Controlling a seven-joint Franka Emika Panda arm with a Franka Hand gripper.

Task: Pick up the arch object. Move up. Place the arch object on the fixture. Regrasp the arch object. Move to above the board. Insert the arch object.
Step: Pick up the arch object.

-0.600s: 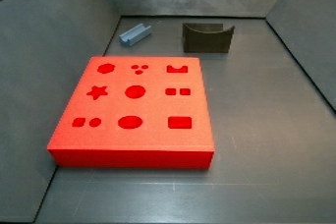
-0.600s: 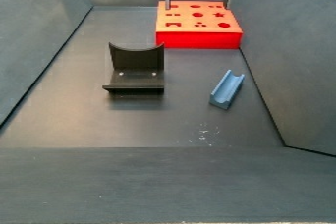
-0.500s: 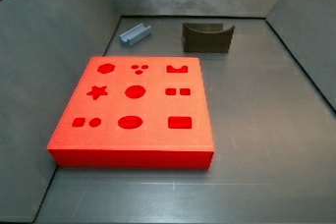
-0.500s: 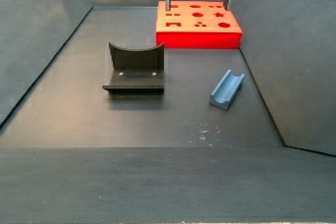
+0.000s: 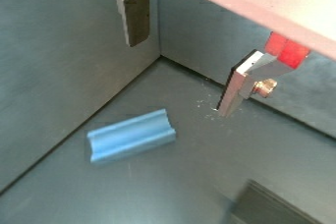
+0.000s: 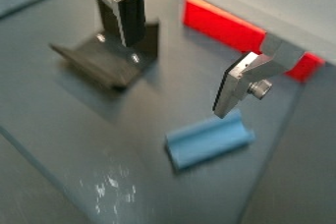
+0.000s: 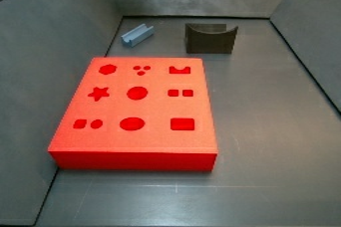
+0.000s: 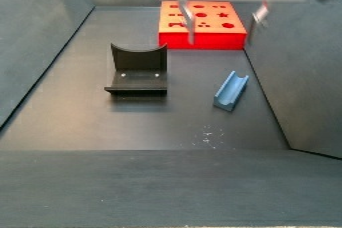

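- Below the wrist cameras, your gripper [image 5: 184,56] hangs with its fingers [image 5: 136,17] spread wide and nothing between them; the arch object [image 5: 132,136] lies flat on the floor beneath, off to one side of the gap.
- Across a wrist view, the fixture [image 6: 108,56] sits behind one finger and the board [image 6: 243,31] beyond; centre yourself over the arch object [image 6: 210,142] before descending.
- Along a side view, the arch object [image 7: 138,35] rests near the far wall, apart from the fixture [image 7: 210,37].
- From a side view, the gripper [image 8: 225,27] is high; square the jaws across the arch object's [image 8: 230,90] narrow width.
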